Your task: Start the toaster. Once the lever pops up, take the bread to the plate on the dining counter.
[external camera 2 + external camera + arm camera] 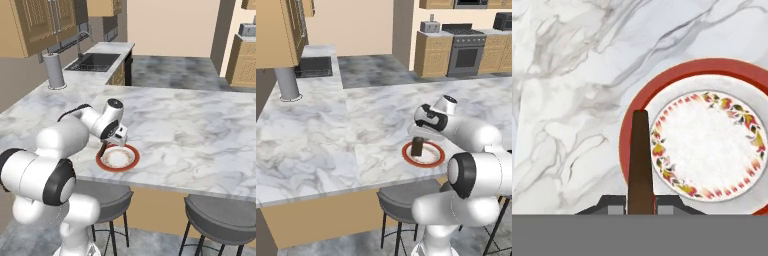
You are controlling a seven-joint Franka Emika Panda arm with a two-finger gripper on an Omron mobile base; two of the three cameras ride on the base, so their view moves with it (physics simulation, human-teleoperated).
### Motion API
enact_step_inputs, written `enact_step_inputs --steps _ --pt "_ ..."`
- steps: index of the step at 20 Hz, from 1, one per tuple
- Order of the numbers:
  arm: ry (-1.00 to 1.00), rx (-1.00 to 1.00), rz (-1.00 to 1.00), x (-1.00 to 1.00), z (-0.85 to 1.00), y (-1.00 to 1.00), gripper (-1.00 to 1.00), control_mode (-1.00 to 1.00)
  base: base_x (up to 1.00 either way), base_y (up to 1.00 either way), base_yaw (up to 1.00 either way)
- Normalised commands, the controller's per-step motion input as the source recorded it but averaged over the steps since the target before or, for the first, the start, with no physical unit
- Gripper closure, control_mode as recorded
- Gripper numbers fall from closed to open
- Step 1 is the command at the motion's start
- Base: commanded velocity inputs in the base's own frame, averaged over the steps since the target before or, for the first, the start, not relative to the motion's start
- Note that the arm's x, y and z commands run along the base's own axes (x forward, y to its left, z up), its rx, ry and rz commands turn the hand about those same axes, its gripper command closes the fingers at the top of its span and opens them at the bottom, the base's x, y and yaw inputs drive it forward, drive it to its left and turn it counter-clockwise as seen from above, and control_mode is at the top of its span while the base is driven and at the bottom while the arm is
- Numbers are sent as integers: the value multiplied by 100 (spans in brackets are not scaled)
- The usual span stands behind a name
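Here, gripper (641,205) clenching bread (640,160) edge-on between fingertips (614,204), slice standing upright and hanging above left rim of plate (662,82), whether touching it not being clear. Plate (433,159) sitting on dining counter (331,135) near its front edge, over grey bar stool (401,197). Bread (417,146) showing as dark brown block over plate's near-left rim. Toaster (429,26) sitting far beyond plate on back worktop, beside stove (466,47)
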Motion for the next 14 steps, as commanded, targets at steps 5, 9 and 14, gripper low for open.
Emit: enact_step_inputs --steps 5,9,14 --pt "0 0 0 38 -1 0 100 -100 0 0 0" --pt "0 0 0 22 -15 0 100 -100 0 0 0" --pt "0 0 0 11 -17 0 100 -100 0 0 0"
